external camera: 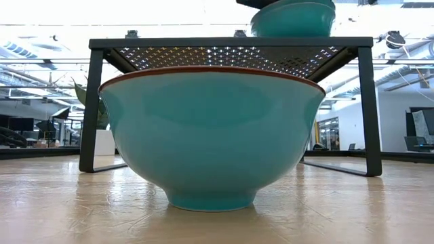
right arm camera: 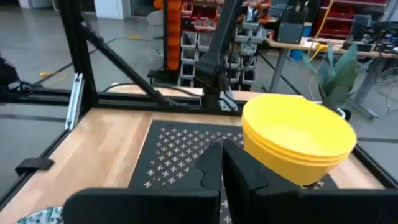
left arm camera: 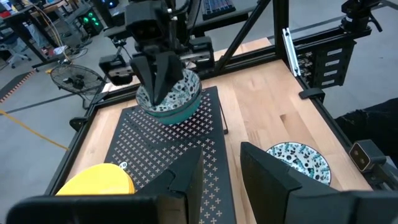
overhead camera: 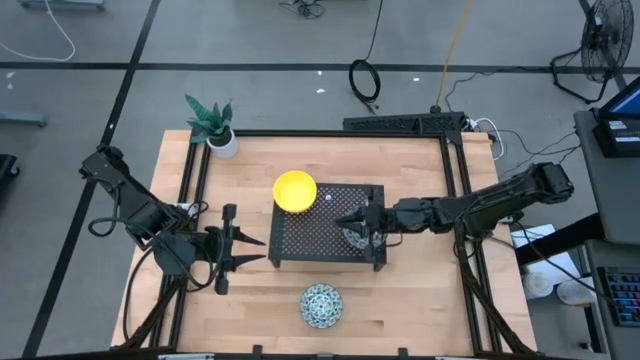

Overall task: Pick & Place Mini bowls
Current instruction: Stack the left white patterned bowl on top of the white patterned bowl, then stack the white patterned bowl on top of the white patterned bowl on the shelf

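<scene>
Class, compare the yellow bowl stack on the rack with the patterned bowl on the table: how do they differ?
The yellow bowl stack is plain; the patterned bowl is white with blue-green markings. The stack sits on the black rack, the patterned bowl on the wooden table. Both are small, round and upright.

Potted plant (overhead camera: 211,125) beside perforated black rack (overhead camera: 310,235) on table (overhead camera: 420,290)

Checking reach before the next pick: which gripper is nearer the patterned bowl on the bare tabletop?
Neither is clearly nearer. The left gripper hangs high at the left edge of the black rack; the right gripper is over the black rack.
</scene>
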Robot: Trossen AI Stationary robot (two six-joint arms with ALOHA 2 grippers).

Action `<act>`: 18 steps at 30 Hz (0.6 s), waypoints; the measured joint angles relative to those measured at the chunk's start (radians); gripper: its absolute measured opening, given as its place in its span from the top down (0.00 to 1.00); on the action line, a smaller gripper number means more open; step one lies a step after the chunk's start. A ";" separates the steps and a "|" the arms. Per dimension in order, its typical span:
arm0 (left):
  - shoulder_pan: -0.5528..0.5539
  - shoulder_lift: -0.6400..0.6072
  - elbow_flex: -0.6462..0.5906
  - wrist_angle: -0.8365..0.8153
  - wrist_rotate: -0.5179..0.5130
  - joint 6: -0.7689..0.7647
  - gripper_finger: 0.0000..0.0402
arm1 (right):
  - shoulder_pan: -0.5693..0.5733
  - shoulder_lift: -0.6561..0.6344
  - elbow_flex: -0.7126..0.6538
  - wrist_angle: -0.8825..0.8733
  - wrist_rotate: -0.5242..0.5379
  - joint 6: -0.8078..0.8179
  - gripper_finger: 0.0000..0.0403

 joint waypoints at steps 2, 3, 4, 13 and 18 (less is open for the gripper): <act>0.000 0.000 0.000 0.000 0.000 0.000 0.72 | 0.007 -0.013 -0.001 -0.013 0.000 -0.013 1.00; 0.000 0.000 0.000 0.000 0.000 0.000 0.72 | 0.011 -0.026 -0.002 -0.009 0.000 -0.022 1.00; 0.000 0.000 0.000 0.000 0.000 0.000 0.72 | 0.015 -0.043 -0.002 0.000 0.001 -0.032 1.00; 0.000 0.000 0.000 0.000 0.000 0.000 0.72 | 0.140 -0.327 -0.033 -0.155 0.001 -0.061 1.00; 0.000 0.000 0.000 0.000 0.000 0.000 0.72 | 0.250 -0.488 -0.162 -0.158 0.004 -0.033 1.00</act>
